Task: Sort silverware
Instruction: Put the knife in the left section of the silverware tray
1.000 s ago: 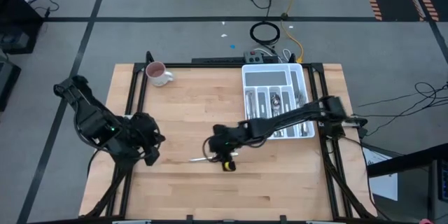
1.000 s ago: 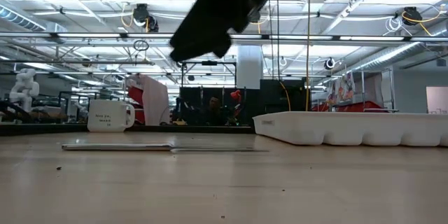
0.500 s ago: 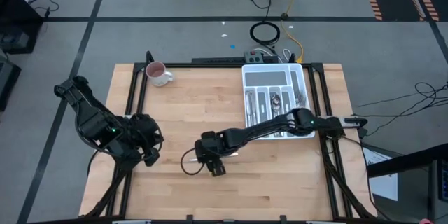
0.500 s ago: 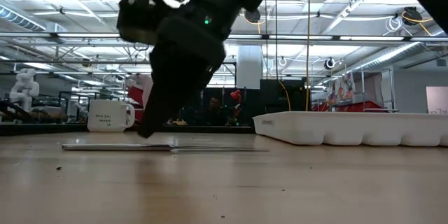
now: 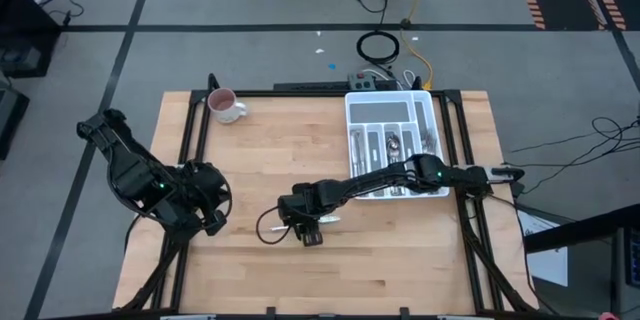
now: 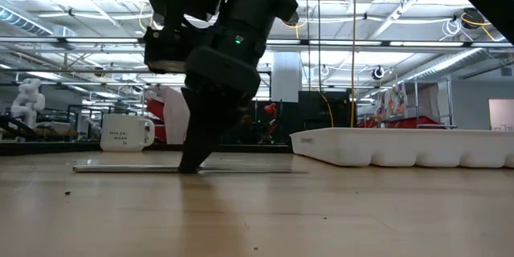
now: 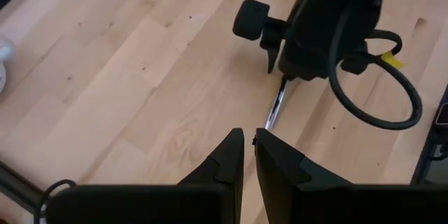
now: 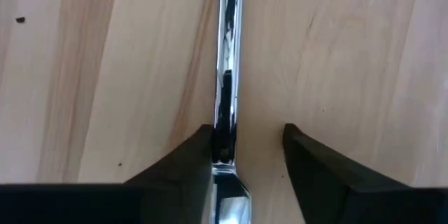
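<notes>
From above, the left pincer (image 5: 213, 222) waits near the desk's (image 5: 400, 260) left edge, with bare wood between it and the middle. Its own wrist view shows the two fingers (image 7: 227, 159) almost together with a thin slit between them and nothing in it.

The white-and-pink mug (image 5: 225, 106) stands alone at the far left corner, well apart from both arms.

At the middle of the desk, toward the near side, the right pincer (image 5: 308, 227) is down on the wood. A single slim piece of silverware (image 5: 322, 221) lies flat there, pointing along the desk's length. Open wood lies all around this spot, and the near edge is well clear of it.

The white cutlery tray (image 5: 432, 150) sits at the far right corner, close to the desk's right edge, with several pieces already in its slots; the right arm reaches across in front of it.

The low view shows the fingertips touching the desk at the lying piece (image 6: 128, 168), which the top view shows sticking out on both sides of the wrist. The right wrist view alone shows the grip: the fingers (image 8: 318, 171) stand apart, one pressed against the shiny handle (image 8: 226, 77), the other off to the side on bare wood, so the piece is not clamped.
</notes>
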You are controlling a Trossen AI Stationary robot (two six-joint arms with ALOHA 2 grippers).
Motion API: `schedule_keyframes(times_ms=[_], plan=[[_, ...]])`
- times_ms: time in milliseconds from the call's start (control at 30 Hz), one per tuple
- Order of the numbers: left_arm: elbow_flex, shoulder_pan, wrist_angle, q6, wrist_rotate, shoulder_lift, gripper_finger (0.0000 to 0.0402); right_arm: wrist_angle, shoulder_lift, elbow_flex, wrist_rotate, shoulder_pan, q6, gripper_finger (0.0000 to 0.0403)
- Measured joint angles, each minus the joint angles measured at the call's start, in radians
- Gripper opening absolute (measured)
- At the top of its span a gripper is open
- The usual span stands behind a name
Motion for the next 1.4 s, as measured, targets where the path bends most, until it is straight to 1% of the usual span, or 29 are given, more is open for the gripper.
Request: schedule_keyframes(times_ms=[133, 267, 300, 433, 567, 800, 967, 1133, 1233, 1400], plan=[[0.0, 0.0, 0.004, -0.005, 0.019, 0.003, 0.0043, -0.002, 0.017, 0.002, -0.005, 0.008, 0.0, 0.0104], [0.0, -0.002, 0.005, -0.004, 0.028, 0.007, 0.0043, -0.004, 0.017, 0.002, 0.002, 0.019, -0.001, 0.0026], [0.0, -0.003, 0.005, -0.004, 0.028, 0.007, 0.0043, -0.005, 0.017, 0.002, 0.002, 0.02, -0.003, 0.0015], [0.0, -0.007, 0.006, -0.005, 0.028, 0.008, 0.0043, -0.007, 0.017, 0.003, 0.001, 0.022, 0.021, 0.0008], [0.0, -0.016, 0.006, -0.005, 0.028, 0.008, 0.0043, -0.044, 0.016, 0.044, -0.001, 0.027, 0.034, 0.0003], [0.0, -0.027, 0.006, -0.006, 0.028, 0.008, 0.0043, -0.125, -0.038, 0.103, -0.003, 0.025, 0.038, 0.0001], [0.0, -0.027, 0.006, -0.006, 0.028, 0.008, 0.0043, -0.167, -0.086, 0.115, 0.0, 0.019, 0.037, 0.0], [0.0, -0.027, 0.002, -0.006, 0.026, 0.008, 0.0043, -0.222, -0.102, 0.116, 0.014, 0.018, 0.037, 0.0], [0.0, -0.027, 0.001, -0.004, 0.023, 0.008, 0.0043, -0.26, -0.123, 0.116, 0.057, 0.019, 0.02, 0.0], [0.0, -0.027, -0.011, -0.005, 0.017, 0.008, 0.0043, -0.411, -0.157, 0.119, 0.17, -0.001, -0.076, 0.0]])
